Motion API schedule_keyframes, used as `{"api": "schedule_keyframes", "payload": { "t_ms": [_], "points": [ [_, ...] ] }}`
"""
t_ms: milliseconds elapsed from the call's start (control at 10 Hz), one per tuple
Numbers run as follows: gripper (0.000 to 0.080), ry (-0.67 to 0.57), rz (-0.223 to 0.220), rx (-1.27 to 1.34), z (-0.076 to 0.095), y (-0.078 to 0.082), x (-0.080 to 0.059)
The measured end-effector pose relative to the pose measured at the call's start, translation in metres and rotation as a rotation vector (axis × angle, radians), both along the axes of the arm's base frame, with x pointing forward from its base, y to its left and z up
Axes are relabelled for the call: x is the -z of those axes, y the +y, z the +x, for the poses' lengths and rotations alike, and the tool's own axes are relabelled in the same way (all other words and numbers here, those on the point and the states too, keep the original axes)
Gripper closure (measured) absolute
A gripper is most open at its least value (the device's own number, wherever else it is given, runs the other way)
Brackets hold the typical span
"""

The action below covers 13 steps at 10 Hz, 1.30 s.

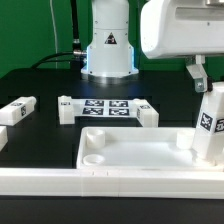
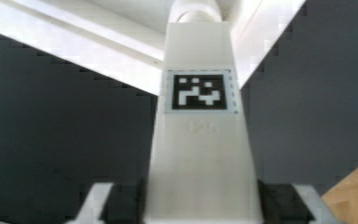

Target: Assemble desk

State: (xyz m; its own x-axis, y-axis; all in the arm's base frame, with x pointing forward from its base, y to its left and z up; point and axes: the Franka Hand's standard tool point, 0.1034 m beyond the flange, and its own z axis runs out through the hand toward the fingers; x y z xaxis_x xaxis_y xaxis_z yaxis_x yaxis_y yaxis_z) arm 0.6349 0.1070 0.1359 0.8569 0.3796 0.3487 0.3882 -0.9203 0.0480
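Note:
The desk slab lies flat at the front, rim up, with a round socket at its corner on the exterior view's left. My gripper is shut on a square white leg with a tag. It holds the leg upright at the slab's corner on the exterior view's right. In the wrist view the leg runs between my fingers, and its far end meets the slab. I cannot tell whether it is seated. Two loose legs lie on the exterior view's left.
The marker board lies mid-table, with a white tagged piece at one end and another at the other. The robot base stands behind it. A long white rail runs along the front.

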Motion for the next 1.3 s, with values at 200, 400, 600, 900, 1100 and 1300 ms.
{"api": "schedule_keyframes", "payload": {
  "t_ms": [200,400,600,900,1100,1300],
  "points": [
    [0.0505,-0.032,0.006,-0.001,0.0021,0.0015,0.0002],
    [0.0505,-0.044,0.008,-0.002,0.0034,0.0016,0.0000],
    [0.0505,-0.064,0.012,0.001,0.0035,0.0004,0.0000],
    [0.0505,-0.109,0.018,0.008,0.0017,-0.0040,0.0016],
    [0.0505,-0.108,0.018,0.007,0.0017,-0.0037,0.0015],
    [0.0345,-0.108,0.018,0.007,0.0017,-0.0036,0.0016]
  ]
}}
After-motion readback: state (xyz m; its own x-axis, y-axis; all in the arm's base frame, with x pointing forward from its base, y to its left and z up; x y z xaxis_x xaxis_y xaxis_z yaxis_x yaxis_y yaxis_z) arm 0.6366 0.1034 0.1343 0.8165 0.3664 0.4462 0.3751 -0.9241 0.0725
